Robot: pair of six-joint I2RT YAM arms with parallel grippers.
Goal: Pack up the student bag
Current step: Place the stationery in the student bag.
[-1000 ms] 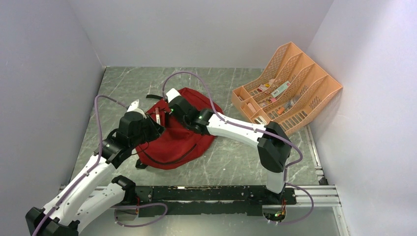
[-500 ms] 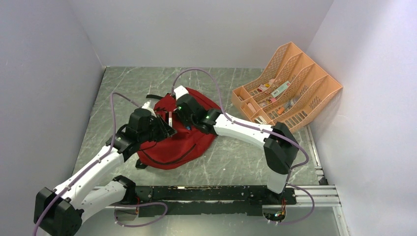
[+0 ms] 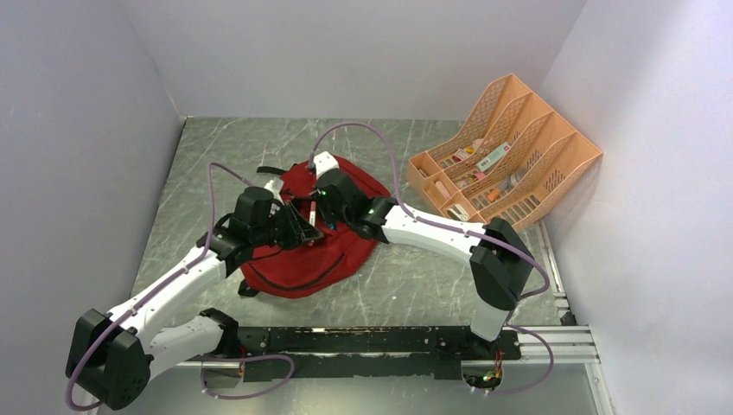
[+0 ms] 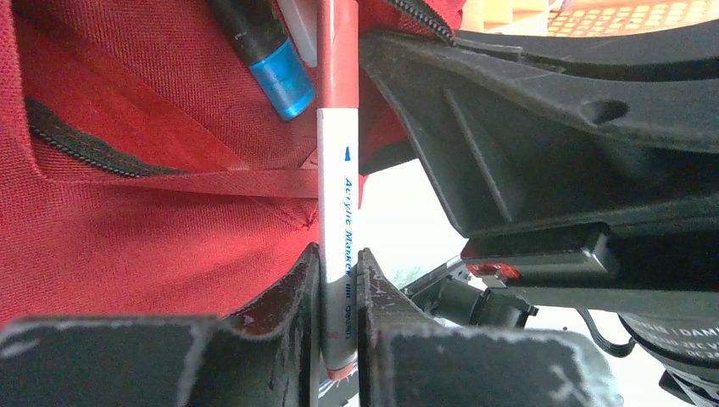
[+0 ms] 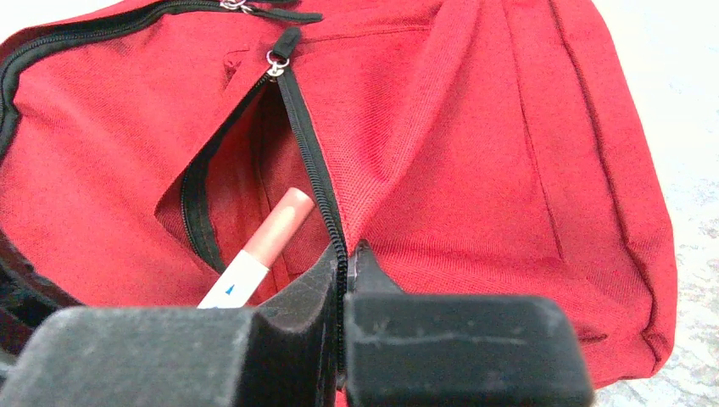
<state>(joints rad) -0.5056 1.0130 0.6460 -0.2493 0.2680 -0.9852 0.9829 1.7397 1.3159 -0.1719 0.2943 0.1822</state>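
Observation:
The dark-red student bag (image 3: 294,259) lies flat in the middle of the table with its front pocket unzipped. My left gripper (image 4: 341,271) is shut on a white marker (image 4: 337,170). The marker's red cap end pokes into the pocket opening (image 5: 254,170). A blue-capped pen (image 4: 275,68) lies inside the pocket. My right gripper (image 5: 346,259) is shut on the pocket's black zipper edge (image 5: 309,161) and holds the opening apart. In the top view both grippers meet over the bag, the left (image 3: 309,230) and the right (image 3: 326,214), with the marker (image 3: 309,210) between them.
A peach mesh organiser (image 3: 519,130) holding several small items stands at the back right against the wall. A black strap (image 3: 272,170) sticks out behind the bag. Grey walls close in the left, back and right sides.
My left arm has carried the marker to the right, up to the pocket. My right gripper has shut on the zipper edge.

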